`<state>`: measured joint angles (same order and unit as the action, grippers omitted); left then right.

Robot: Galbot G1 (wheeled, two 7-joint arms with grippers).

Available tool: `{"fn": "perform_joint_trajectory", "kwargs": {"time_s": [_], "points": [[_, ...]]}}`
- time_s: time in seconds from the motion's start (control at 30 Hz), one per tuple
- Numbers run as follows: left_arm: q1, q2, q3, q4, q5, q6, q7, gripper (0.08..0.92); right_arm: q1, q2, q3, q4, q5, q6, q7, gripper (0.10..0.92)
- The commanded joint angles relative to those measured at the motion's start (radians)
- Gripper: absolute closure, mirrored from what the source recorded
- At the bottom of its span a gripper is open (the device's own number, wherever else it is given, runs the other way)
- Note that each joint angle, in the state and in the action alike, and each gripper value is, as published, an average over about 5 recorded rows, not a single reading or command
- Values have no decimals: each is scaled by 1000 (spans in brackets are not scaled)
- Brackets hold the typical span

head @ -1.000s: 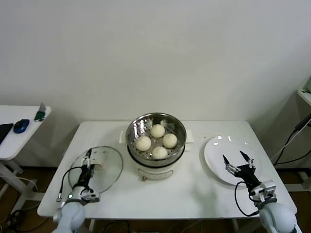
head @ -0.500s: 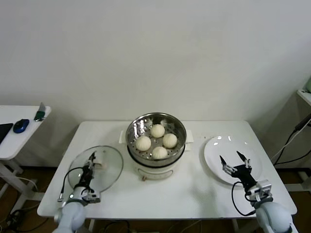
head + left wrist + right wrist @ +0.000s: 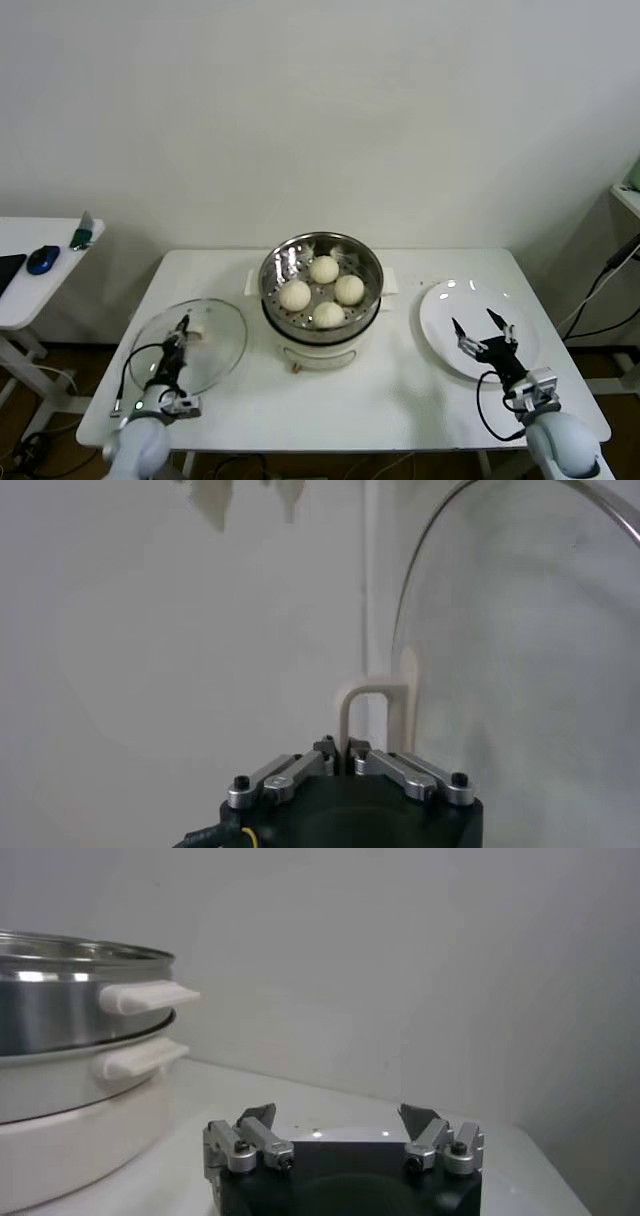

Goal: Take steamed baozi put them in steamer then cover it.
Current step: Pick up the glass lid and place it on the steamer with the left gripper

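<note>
Right claw (image 3: 345,1123) spread wide; steamer (image 3: 70,998) beside.

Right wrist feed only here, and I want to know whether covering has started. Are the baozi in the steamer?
Observer: Yes, all four steamed baozi sit on the tray inside the steamer.
Operator: And the lid?
Observer: The glass lid is beside the steamer, on the robot's left, not on the pot.
Operator: Is anything holding it?
Observer: The left gripper is shut on the lid's white handle.
</note>
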<state>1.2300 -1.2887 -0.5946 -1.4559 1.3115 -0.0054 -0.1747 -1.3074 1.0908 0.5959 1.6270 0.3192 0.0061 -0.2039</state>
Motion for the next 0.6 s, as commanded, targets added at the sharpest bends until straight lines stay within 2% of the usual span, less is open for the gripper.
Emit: {"fn": "perform_joint_trajectory", "kwargs": {"time_s": [0.03,0.33,0.6], "points": [[153,48,-17,-309,-31,191,-3,853,31,-14,-9,-19,-2,0,2,203],[276,148,5,-602,-31,442,62,853,83,-38,-41,-48,-2,-6,4,203],[226,333,129,-751,-122,642,140,853,135,-49,-93,-79,-5,-14,8,203]]}}
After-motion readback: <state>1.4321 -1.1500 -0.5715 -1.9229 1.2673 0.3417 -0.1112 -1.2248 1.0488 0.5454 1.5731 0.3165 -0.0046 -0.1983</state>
